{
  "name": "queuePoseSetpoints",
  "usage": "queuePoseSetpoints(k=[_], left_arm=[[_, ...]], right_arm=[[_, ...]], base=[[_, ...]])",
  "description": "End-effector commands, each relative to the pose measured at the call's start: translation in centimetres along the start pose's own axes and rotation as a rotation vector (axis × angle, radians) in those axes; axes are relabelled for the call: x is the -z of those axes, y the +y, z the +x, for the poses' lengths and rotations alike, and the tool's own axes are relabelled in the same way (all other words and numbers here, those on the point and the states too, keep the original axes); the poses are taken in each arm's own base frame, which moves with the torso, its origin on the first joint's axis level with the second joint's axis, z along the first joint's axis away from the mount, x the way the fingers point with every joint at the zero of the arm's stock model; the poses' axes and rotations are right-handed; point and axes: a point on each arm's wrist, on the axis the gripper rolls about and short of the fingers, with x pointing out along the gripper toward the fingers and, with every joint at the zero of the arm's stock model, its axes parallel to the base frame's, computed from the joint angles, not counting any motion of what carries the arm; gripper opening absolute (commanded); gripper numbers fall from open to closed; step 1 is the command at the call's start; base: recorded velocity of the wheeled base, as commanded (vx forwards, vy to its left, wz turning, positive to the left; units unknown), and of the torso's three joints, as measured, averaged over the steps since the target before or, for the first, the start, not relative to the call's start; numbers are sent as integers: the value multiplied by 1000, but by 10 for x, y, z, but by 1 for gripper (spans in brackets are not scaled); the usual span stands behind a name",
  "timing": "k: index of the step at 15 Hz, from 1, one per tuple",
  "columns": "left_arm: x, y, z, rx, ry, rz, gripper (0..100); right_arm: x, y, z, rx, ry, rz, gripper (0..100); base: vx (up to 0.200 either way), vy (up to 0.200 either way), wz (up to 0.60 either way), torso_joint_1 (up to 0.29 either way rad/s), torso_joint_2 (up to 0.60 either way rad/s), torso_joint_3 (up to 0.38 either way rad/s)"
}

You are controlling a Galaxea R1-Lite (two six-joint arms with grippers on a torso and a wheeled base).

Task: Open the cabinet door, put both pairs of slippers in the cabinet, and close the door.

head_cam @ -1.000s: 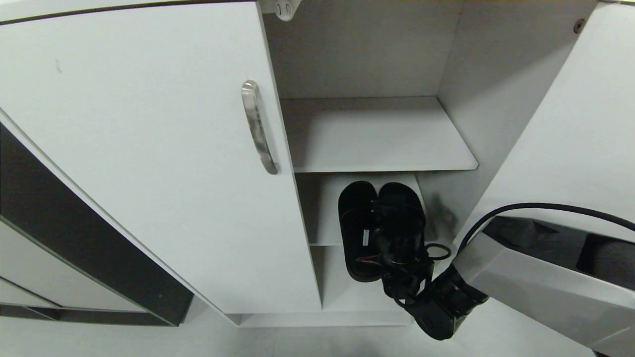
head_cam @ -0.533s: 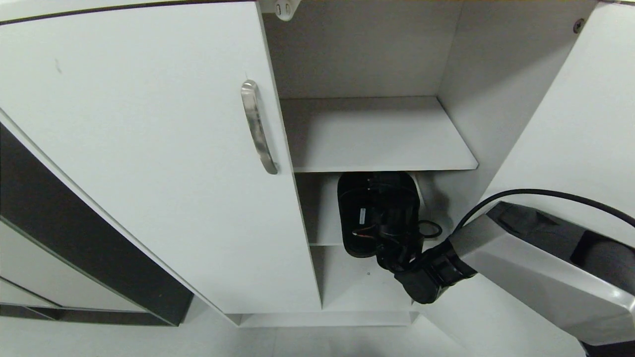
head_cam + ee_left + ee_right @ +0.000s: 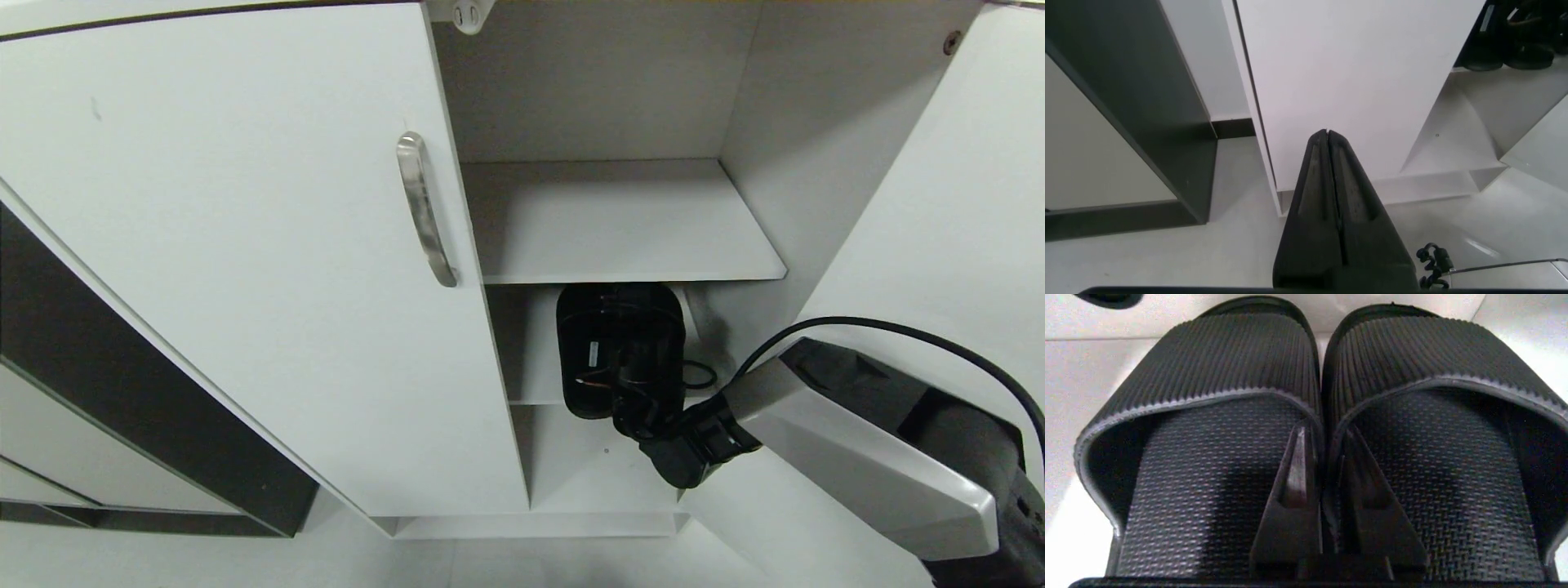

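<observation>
Slippers [image 3: 618,347]: black pair, side by side at middle shelf [image 3: 535,359] inside cabinet [image 3: 816,122]. Right tool [image 3: 1325,469] clamped on their two inner edges. Push pair deeper, keep flat, then let go gently, pull straight out. Left tool [image 3: 1328,163] pressed together, low by floor [image 3: 1208,245].

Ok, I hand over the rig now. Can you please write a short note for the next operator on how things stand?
Left gripper: shut, empty, in front of the closed left door.
Right gripper: shut on the pair of black slippers, pinching their inner edges together over the middle shelf.
Done: right door is open; this pair is in the cabinet but not yet released.
Left: release, withdraw, load the second pair (I cannot tell where it is), close the door.
</observation>
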Motion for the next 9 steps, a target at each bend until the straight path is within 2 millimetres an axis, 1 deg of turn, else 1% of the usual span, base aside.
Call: queuePoseSetpoints(k=[1, 2, 3, 7, 9], left_arm=[[0, 0, 0, 0, 1, 0, 0], [0, 0, 0, 0, 1, 0, 0], [0, 0, 0, 0, 1, 0, 0], [0, 0, 0, 0, 1, 0, 0], [0, 0, 0, 0, 1, 0, 0]], right_arm=[[5, 0, 2, 3, 10, -8, 0], [6, 0, 2, 3, 18, -14, 0], [6, -1, 3, 5, 20, -16, 100], [9, -2, 2, 7, 29, -24, 100], [8, -2, -2, 4, 35, -29, 100]], base=[[0, 0, 0, 0, 0, 0], [0, 0, 0, 0, 0, 0], [0, 0, 0, 0, 0, 0], [0, 0, 0, 0, 0, 0], [0, 0, 0, 0, 0, 0]])
